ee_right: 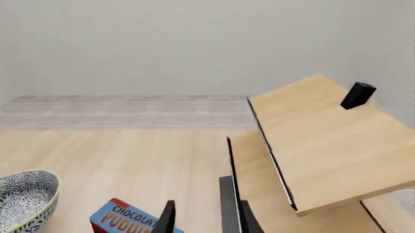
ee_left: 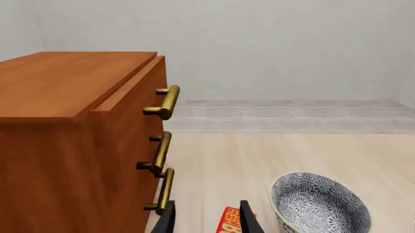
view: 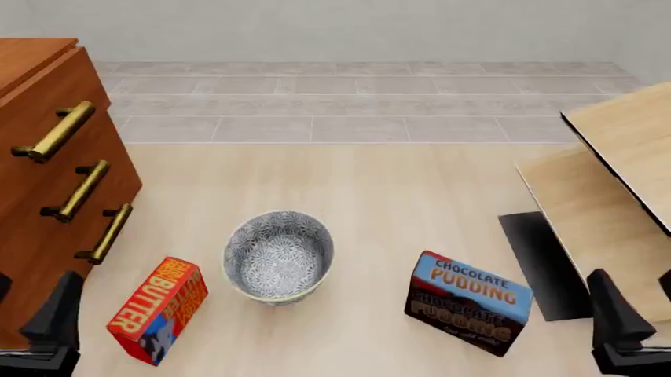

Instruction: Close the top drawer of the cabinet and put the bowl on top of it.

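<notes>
The cabinet (view: 42, 157) stands at the left side of the table, and its top drawer (ee_left: 139, 92) sticks out a little past the cabinet's upper board, so it is not fully shut. Its brass handle (view: 55, 131) is a long bar, and it runs level along the drawer front, which faces toward the middle of the table. The left gripper (view: 47, 326) is low at the near left edge, just in front of the cabinet's near corner, so this arm is clearly the nearer one to the drawer; the right gripper (view: 618, 326) is far away on the other side, near the pale wooden furniture (view: 629, 149). The push, I think, must go sideways to the left, against the drawer front and across the bar. In the left wrist view two dark fingers (ee_left: 250, 221) stand apart with nothing between them, so the left gripper is open and empty; the right one looks the same. The bowl (view: 279, 255) sits upright in the middle, between a butter box (view: 157, 310) and a pudding box (view: 469, 302), touching neither, a bit nearer to the left arm.
</notes>
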Controlling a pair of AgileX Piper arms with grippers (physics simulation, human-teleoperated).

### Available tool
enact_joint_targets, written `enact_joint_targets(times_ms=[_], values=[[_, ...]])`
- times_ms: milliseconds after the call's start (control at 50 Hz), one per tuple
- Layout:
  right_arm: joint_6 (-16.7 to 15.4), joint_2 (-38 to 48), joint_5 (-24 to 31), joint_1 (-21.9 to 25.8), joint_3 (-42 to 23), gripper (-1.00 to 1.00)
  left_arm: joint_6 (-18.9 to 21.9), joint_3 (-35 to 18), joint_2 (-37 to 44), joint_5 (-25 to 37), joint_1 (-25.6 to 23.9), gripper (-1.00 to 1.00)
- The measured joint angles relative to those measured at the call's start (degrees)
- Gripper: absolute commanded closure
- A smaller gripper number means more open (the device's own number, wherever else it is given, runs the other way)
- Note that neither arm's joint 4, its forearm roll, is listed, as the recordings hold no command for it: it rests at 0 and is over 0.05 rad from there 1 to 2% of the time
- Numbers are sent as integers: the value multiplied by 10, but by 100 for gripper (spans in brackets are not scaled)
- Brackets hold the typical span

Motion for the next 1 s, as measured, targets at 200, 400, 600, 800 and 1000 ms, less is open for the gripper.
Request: enact_joint_targets(times_ms=[200,400,600,800,1000], values=[[-7,-8,-9,2,8,-100,0,-4,2,2,2,-100],[-9,-11,-13,2,12,-100,0,-9,6,5,5,-100],[-8,-9,-15,2,13,-100,8,-20,37,-15,1,-100],[-8,0,-22,5,14,-100,16,-32,93,-58,-11,-100],[-7,6,-27,6,15,-100,16,-48,175,-119,-26,-100]])
